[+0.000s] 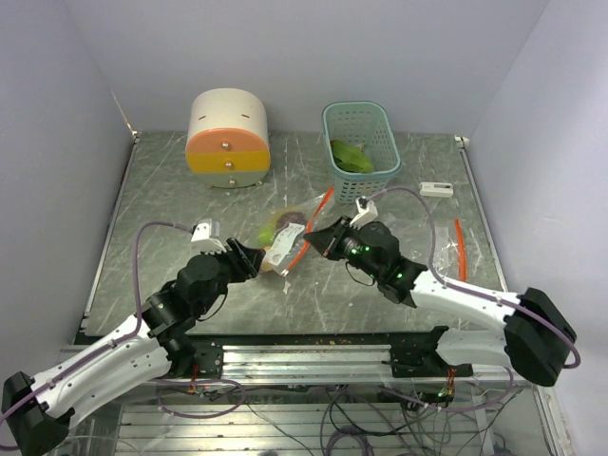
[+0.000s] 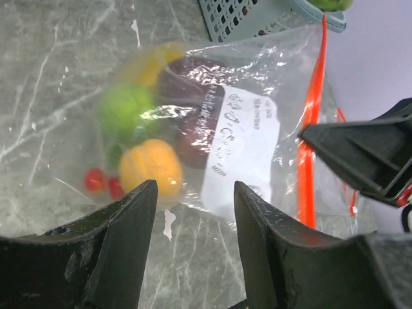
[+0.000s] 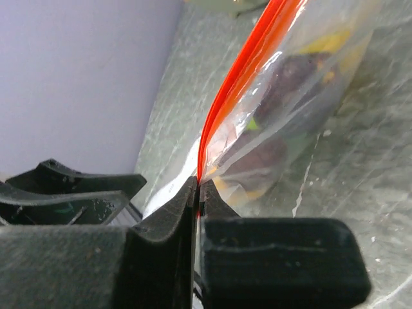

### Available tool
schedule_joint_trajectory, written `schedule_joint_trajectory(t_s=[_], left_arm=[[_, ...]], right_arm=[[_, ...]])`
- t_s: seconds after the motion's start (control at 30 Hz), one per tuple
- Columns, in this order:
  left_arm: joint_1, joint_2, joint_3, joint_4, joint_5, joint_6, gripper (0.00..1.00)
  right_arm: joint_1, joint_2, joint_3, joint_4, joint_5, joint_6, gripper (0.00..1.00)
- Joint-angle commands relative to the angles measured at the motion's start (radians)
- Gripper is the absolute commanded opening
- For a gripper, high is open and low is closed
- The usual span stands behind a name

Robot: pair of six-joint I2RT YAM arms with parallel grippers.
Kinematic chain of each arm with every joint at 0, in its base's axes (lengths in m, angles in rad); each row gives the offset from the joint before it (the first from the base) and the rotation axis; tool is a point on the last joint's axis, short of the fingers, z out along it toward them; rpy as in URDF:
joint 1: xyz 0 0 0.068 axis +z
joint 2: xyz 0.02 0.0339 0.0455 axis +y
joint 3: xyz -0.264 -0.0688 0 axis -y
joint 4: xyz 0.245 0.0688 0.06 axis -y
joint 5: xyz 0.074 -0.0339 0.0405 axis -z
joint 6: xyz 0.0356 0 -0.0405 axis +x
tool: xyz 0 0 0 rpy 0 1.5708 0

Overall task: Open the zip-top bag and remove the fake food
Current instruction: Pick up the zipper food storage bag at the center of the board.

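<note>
Grey marbled counter (image 1: 161, 190), five things on or above it

A round cream-and-orange drawer box (image 1: 228, 140) stands at the back left and a teal basket (image 1: 361, 106) at the back right. A clear bag (image 1: 285, 242) with a red seal is held up near the middle. By the right edge sit a small white item (image 1: 437, 189) and, nearer, a thin orange strip (image 1: 459, 249).

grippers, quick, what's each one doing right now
left gripper: open, holding nothing, by the zip-top bag
right gripper: shut on the bag's red zip strip
</note>
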Motion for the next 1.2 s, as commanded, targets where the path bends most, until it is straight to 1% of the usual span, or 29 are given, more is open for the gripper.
schedule_joint_trajectory(t_s=[0.0,0.13,0.23,0.3,0.43,0.53,0.77,0.87,1.17], left_arm=[[-0.014,0.009,0.048,0.019,-0.007,0.156,0.62],[-0.039,0.04,0.024,0.195,0.06,0.265,0.63],[-0.066,0.063,-0.036,0.38,0.089,0.348,0.64],[-0.084,0.086,-0.066,0.478,0.098,0.404,0.65],[-0.141,0.137,-0.099,0.632,0.081,0.509,0.66],[-0.196,0.172,-0.109,0.743,0.063,0.581,0.66],[-0.283,0.258,-0.124,0.921,0.032,0.749,0.67],[-0.3,0.29,-0.112,0.949,0.021,0.803,0.67],[-0.318,0.396,-0.066,1.031,0.071,0.84,0.64]], right_arm=[[-0.039,-0.092,0.057,-0.133,0.049,-0.046,0.0],[-0.046,-0.147,0.132,-0.241,0.098,-0.09,0.0],[-0.053,-0.179,0.179,-0.306,0.135,-0.055,0.0],[-0.054,-0.192,0.214,-0.354,0.16,-0.029,0.0],[-0.053,-0.184,0.32,-0.522,0.228,0.022,0.0],[-0.054,-0.177,0.355,-0.581,0.249,0.045,0.0],[-0.053,-0.225,0.315,-0.592,0.234,0.098,0.0],[-0.054,-0.243,0.305,-0.602,0.223,0.106,0.0],[-0.054,-0.23,0.297,-0.579,0.197,0.109,0.0]])
